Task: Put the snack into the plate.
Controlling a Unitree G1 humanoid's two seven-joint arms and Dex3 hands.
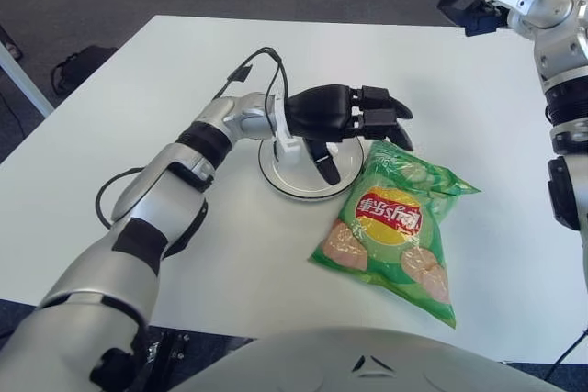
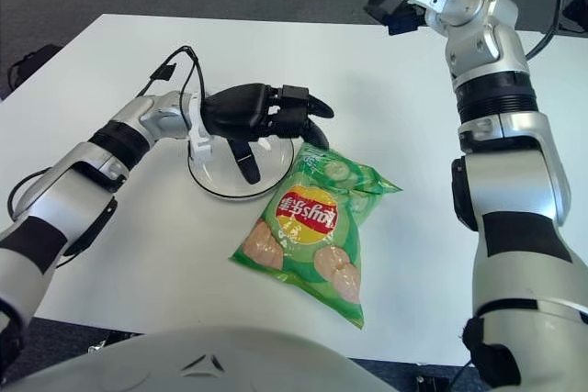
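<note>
A green bag of crisps (image 1: 397,224) with a red and yellow logo lies flat on the white table, its top corner just right of the white plate (image 1: 296,183). My left hand (image 1: 363,130) hovers over the plate's right side, fingers spread and reaching toward the bag's upper edge, holding nothing. Its thumb points down over the plate. My right hand (image 1: 466,5) is raised at the far right edge of the table, well away from the bag.
A black cable (image 1: 253,66) loops from my left forearm above the table. A dark bag (image 1: 78,66) sits on the floor at the left. The white table (image 1: 184,227) spreads out on all sides of the plate.
</note>
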